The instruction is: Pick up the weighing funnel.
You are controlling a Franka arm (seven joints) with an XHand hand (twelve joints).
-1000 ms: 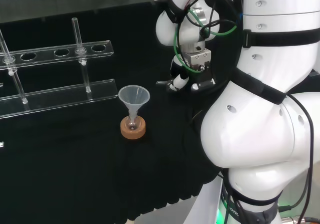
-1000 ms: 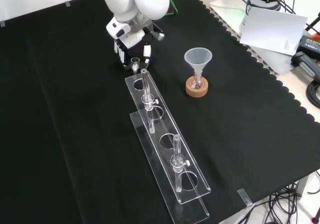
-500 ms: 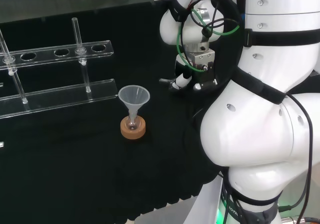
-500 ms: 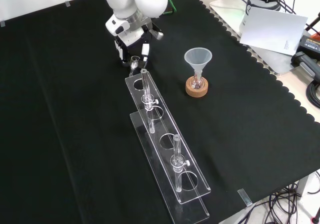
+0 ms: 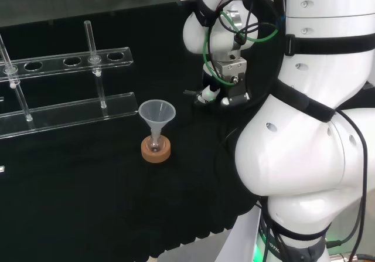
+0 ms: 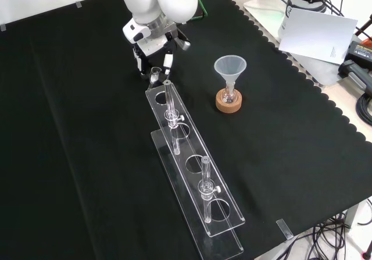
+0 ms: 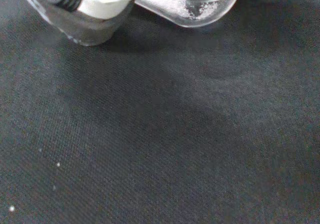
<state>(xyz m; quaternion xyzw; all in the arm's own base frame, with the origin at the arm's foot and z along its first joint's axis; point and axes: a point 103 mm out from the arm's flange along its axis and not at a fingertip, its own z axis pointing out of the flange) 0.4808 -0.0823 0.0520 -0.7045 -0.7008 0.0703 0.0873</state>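
Operator: Where is the weighing funnel (image 6: 155,72) sitting?
Technician: The robot hand (image 6: 150,49) is pinching it between curled fingers, just beside the upper end of the clear rack (image 6: 189,148) in the front view.

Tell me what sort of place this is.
Likely a chemistry lab bench for robot work: a clear rack holding glass tubes, a funnel in a small flask on a cork ring, and a white robot arm over the black cloth.

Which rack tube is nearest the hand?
The far tube in the front view, at the rack end beside the hand; the other tube stands toward the near end.
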